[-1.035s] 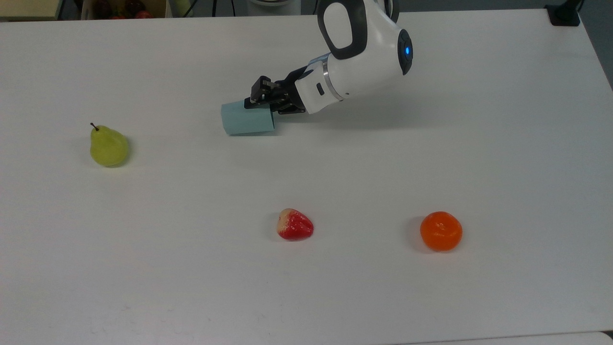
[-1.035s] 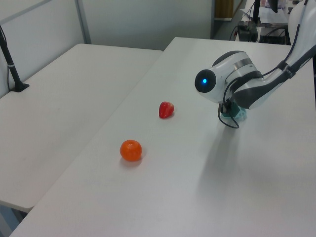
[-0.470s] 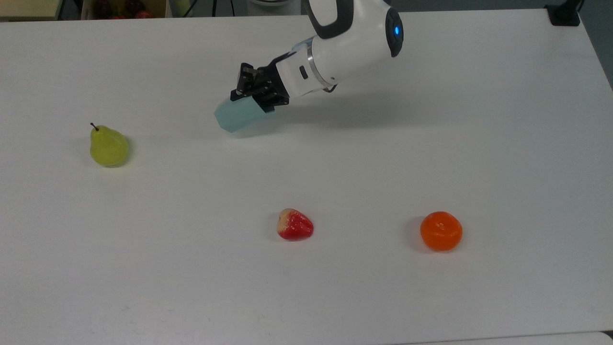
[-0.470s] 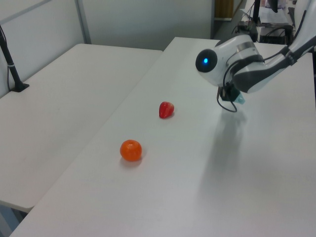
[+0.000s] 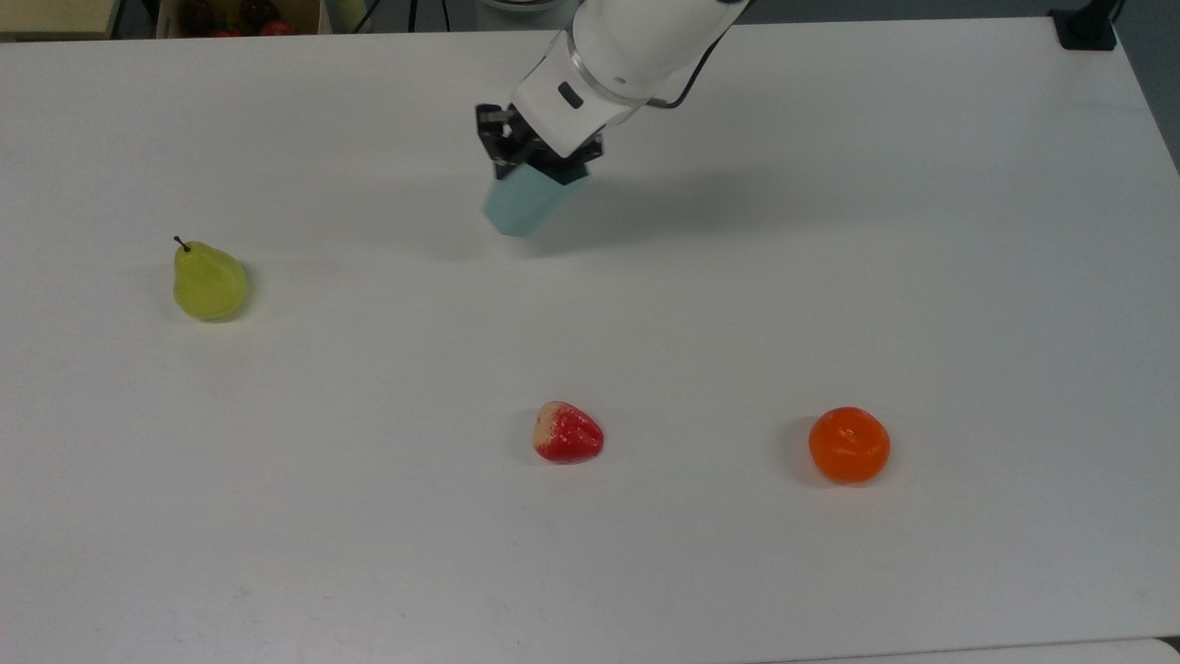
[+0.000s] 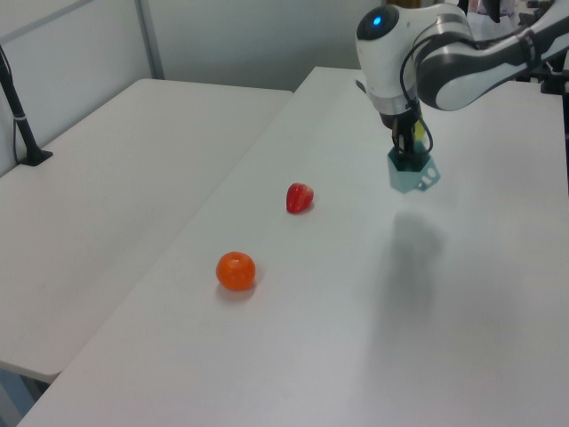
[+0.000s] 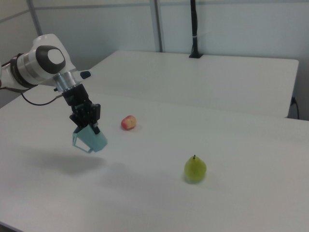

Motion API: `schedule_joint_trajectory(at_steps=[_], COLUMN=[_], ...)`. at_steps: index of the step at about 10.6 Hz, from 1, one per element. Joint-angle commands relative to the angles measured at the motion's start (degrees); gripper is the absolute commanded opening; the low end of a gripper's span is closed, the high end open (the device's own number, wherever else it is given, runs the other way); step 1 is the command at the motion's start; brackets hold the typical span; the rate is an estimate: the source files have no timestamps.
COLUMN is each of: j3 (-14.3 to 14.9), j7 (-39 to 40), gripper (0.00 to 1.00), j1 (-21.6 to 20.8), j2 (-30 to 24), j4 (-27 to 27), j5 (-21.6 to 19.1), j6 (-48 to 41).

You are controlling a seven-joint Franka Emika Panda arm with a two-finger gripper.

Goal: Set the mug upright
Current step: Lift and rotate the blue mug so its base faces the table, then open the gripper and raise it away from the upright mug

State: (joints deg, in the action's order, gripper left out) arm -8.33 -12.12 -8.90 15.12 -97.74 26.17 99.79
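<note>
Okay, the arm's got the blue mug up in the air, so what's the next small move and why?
Probably keep turning the wrist until the mug is level, then lower it. The gripper holds it by the rim, clear of the table, and it hangs tilted with its narrower end pointing down toward bare tabletop.

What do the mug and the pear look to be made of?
The mug: likely matte plastic, with flat pale blue facets and thin walls, no shine. The pear: probably a plastic or foam imitation, with an even yellow-green skin and a faint gloss. Neither is certain by look alone.
</note>
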Motion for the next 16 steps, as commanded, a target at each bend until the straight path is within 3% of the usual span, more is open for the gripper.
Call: schedule_joint_trajectory(at_steps=[1, 4, 6, 7, 8, 9, 13, 16], j3=[0.24, 0.33, 0.33, 0.33, 0.42, 0.42, 1.2, 5.41], j7=[14.7, 28.78, 31.63, 31.11, 30.75, 28.49, 20.94, 13.88], gripper=[0.0, 0.0, 0.05, 0.25, 0.8, 0.96, 1.0, 1.0], j1=[1.16, 3.18, 3.62, 3.8, 3.89, 4.15, 4.24, 4.24], j2=[0.08, 3.07, 3.69, 3.69, 3.43, 3.08, -1.65, -8.76], j4=[-2.54, -3.08, -2.99, -2.81, -2.55, -2.37, -0.89, 0.09], j5=[-11.99, -21.58, -22.83, -22.83, -22.83, -22.65, -21.86, -21.33], j6=[11.18, 15.78, 15.78, 15.17, 14.64, 13.42, 9.3, 4.29])
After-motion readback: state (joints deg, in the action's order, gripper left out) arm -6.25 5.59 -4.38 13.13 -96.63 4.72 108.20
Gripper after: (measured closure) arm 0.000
